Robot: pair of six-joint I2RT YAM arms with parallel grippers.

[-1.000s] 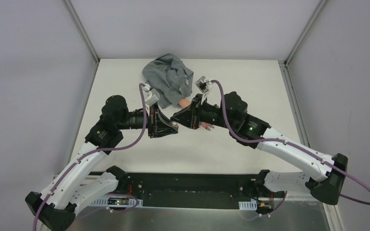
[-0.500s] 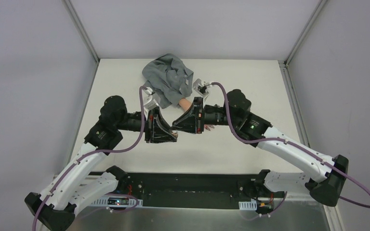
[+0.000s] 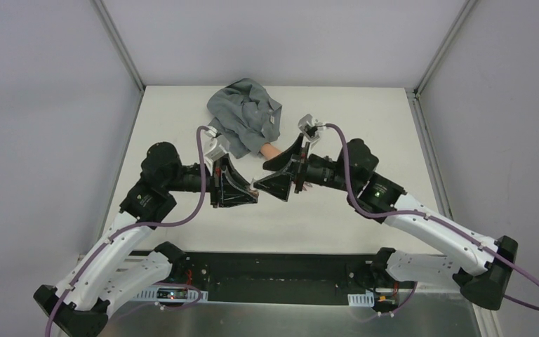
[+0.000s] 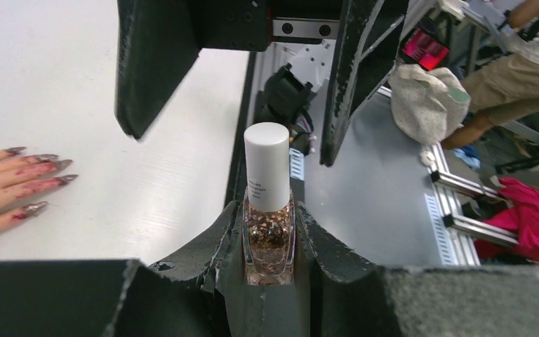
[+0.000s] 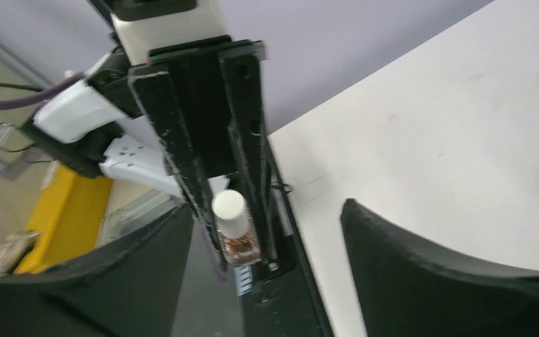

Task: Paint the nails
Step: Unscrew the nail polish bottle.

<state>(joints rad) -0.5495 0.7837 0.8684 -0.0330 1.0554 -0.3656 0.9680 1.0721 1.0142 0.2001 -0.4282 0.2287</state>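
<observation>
White tabletop (image 3: pixel 365 112), grey walls. My left gripper (image 4: pixel 269 210) clamps the polish bottle (image 4: pixel 269 242), cap (image 4: pixel 267 158) on. Right gripper (image 5: pixel 265 210) spread wide around cap, holding nothing. Nails (image 4: pixel 42 172) lie nearby on the table, already reddish. I judge uncapping and brushing remain.

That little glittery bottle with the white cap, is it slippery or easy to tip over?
Probably slippery: the polish bottle looks like smooth glass. Likely tippy too: a tall white cap over a narrow base. Probably breakable if dropped.
</observation>
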